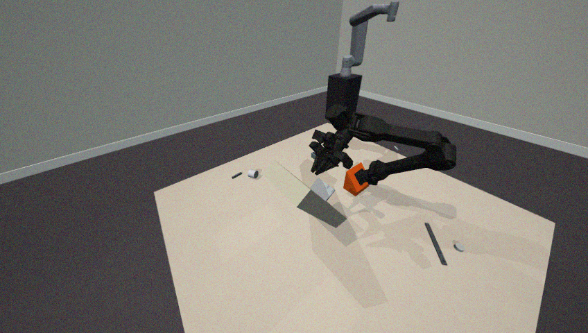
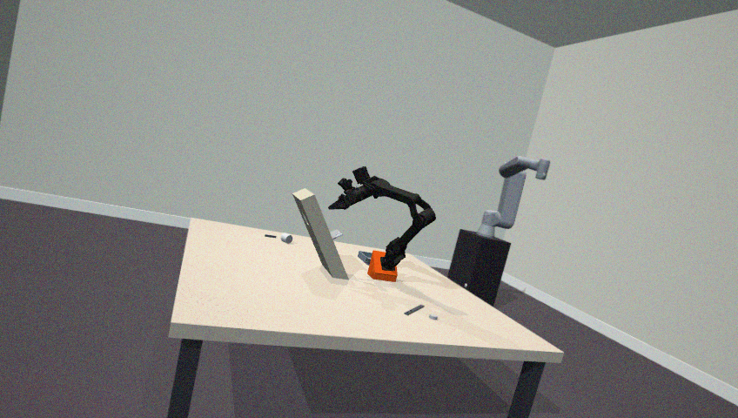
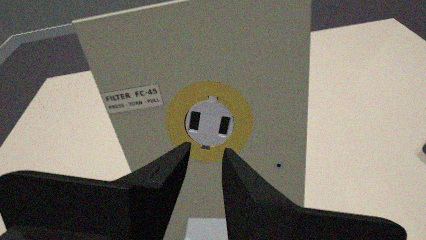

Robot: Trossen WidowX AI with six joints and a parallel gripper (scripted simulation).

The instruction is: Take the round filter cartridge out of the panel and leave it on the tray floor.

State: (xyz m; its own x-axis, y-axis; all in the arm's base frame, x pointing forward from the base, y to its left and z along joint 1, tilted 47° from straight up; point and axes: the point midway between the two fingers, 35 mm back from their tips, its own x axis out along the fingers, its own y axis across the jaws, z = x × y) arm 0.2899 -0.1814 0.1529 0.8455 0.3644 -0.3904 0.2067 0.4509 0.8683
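The round grey filter cartridge (image 3: pixel 209 129) sits in the tilted service panel (image 3: pixel 270 60) (image 1: pixel 322 208) (image 2: pixel 325 235), inside a yellow ring (image 3: pixel 175 120). Its two dark slots stand nearly upright, side by side, in the wrist view. Small notches show at its top and bottom edges. My gripper (image 3: pixel 207 151) (image 1: pixel 315 173) (image 2: pixel 330 208) is partly open and empty, with a narrow gap between the fingers. It is in front of the panel's upper part, apart from it; the fingertips appear just below the cartridge in the wrist view. The tray (image 1: pixel 313 155) (image 2: pixel 364 256) is mostly hidden behind the arm.
A pale angled flap (image 1: pixel 322 189) (image 2: pixel 336 235) (image 3: pixel 206 229) juts from the panel below the cartridge. A white cylinder (image 1: pixel 253 173) (image 2: pixel 286 239) and a short black bar lie beyond the panel. A long dark bar (image 1: pixel 435 243) (image 2: pixel 414 309) and a small disc (image 1: pixel 458 246) (image 2: pixel 433 317) lie on the table's other side.
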